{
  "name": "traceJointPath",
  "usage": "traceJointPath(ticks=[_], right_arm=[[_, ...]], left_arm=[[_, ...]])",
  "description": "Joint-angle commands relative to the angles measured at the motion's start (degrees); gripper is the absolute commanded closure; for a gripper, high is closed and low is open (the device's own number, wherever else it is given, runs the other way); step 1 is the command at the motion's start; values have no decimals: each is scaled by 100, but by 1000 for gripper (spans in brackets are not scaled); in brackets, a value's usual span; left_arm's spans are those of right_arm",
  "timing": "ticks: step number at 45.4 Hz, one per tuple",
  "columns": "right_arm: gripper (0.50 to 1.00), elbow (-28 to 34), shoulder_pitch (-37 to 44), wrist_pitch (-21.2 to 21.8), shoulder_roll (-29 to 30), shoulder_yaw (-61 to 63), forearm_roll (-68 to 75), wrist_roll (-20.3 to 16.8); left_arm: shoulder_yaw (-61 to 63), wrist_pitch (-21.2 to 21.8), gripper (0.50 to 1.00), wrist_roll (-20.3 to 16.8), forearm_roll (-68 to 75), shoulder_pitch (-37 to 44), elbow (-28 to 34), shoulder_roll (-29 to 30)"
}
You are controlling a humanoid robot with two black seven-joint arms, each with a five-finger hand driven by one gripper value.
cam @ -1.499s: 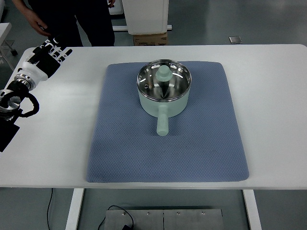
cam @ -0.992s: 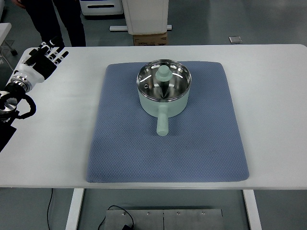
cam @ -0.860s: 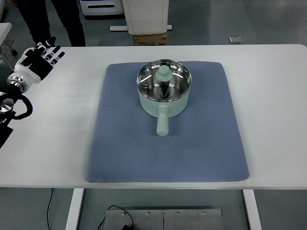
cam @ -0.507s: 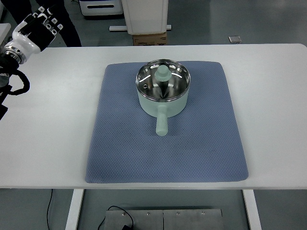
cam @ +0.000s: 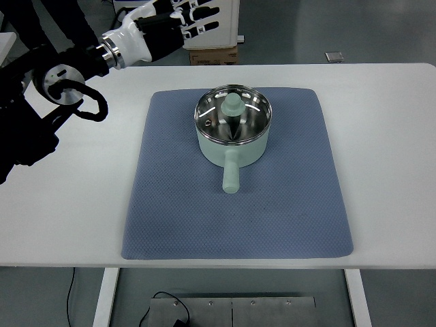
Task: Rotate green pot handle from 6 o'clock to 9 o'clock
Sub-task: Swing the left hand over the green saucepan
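A pale green pot (cam: 233, 136) with a glass lid and green knob (cam: 234, 104) sits on a blue mat (cam: 238, 204) near its far middle. Its handle (cam: 231, 176) points straight toward the near edge, at 6 o'clock. My left hand (cam: 182, 17) is raised over the table's far edge, up and left of the pot, fingers spread and empty. Its black arm (cam: 61, 75) comes in from the left. The right arm does not show.
The white table (cam: 388, 136) carries only the mat and pot. A white cabinet and a cardboard box (cam: 212, 56) stand on the floor behind the far edge. A person's dark legs (cam: 27, 27) stand at the far left.
My left arm has swung up and to the right, from the table's far left corner to above the far edge near the pot. The pot has not moved.
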Motion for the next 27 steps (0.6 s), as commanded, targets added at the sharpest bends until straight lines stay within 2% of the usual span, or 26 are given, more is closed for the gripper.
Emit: traceJointPath(ticks=[1, 6, 17, 27], right_arm=[[500, -2, 0, -1, 0, -4, 0, 1], [500, 7, 0, -1, 0, 5, 0, 1], [500, -2, 0, -1, 0, 5, 0, 1], [500, -2, 0, -1, 0, 5, 0, 1]], left_arm=[[307, -5, 500, -1, -2, -185, -100, -25], [808, -5, 500, -1, 6, -510, -328, -25], [1740, -5, 500, 8, 15, -994, -1348, -130], [2496, -31, 500, 8, 76, -1266, -1709, -218]])
